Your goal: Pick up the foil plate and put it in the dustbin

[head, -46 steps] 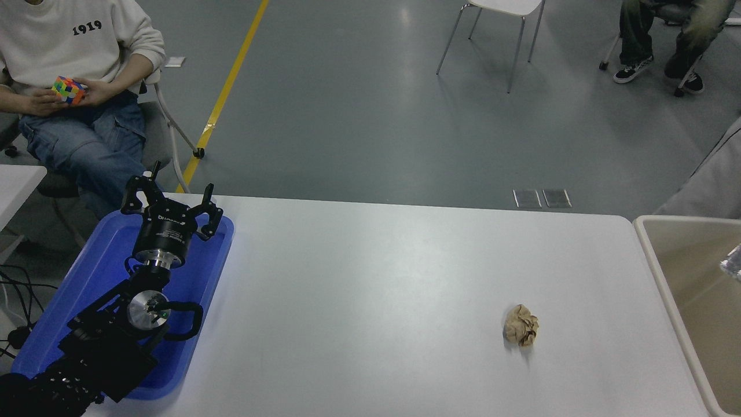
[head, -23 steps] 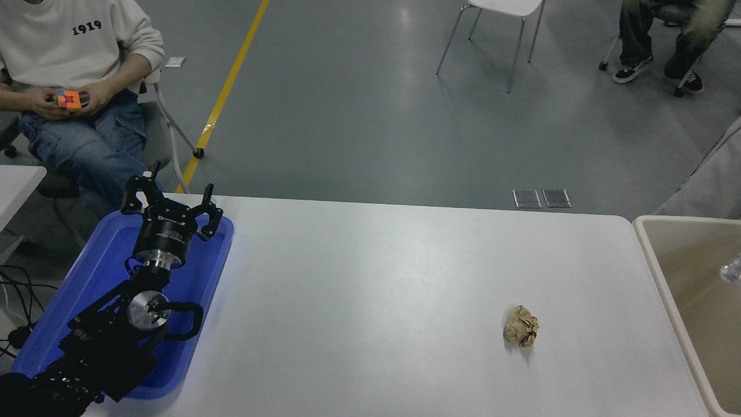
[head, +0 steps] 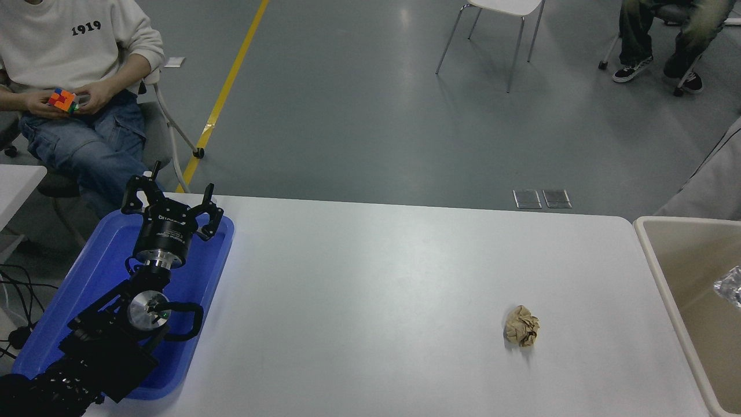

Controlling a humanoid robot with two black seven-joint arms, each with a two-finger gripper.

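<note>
The beige dustbin (head: 651,249) stands against the table's right end, cut off by the picture's right edge. Inside it, at that edge, a shiny silver corner of the foil plate (head: 730,285) shows; the remainder is out of view. My left gripper (head: 172,196) is parked open above the far end of a blue tray, nothing between its fingers. The right arm and its gripper are out of view.
A blue flat tray (head: 98,272) lies at the table's left end under my left arm. A small crumpled brown paper ball (head: 521,326) rests on the white table (head: 370,289) toward the right. A seated person (head: 75,63) at the far left turns a coloured cube.
The silver piece of the foil plate has dropped lower inside the dustbin. The seated person has turned the cube. My left arm has not moved.
</note>
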